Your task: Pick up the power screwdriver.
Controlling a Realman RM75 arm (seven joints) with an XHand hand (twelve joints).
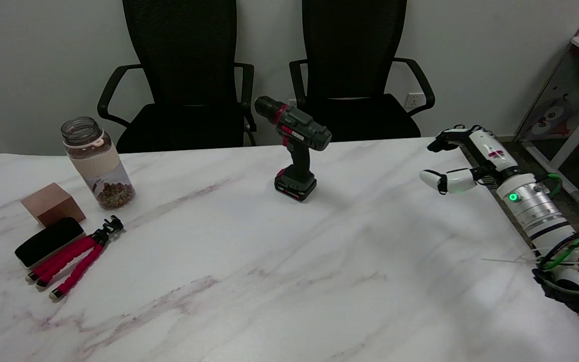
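The power screwdriver [295, 148] stands upright on its battery base near the middle of the table's far half, chuck pointing toward the upper left. Its body is dark grey-green with a red collar behind the black chuck, a black grip, and a black-and-red battery pack at the bottom. The right hand [463, 161] hovers over the table's right edge, well apart from the tool, fingers spread and holding nothing. A wide stretch of bare surface lies between hand and tool. The table [289, 281] is white marble-patterned with faint purple veins, smooth and glossy. At the left end, well apart from the tool, stand a clear jar [97, 162] with a beige band and brown contents, a wooden block [52, 203], a black oblong pad [49, 242], and a small tripod [76, 257] with red ribbed legs. Two black mesh chairs [269, 75] stand behind the far edge.
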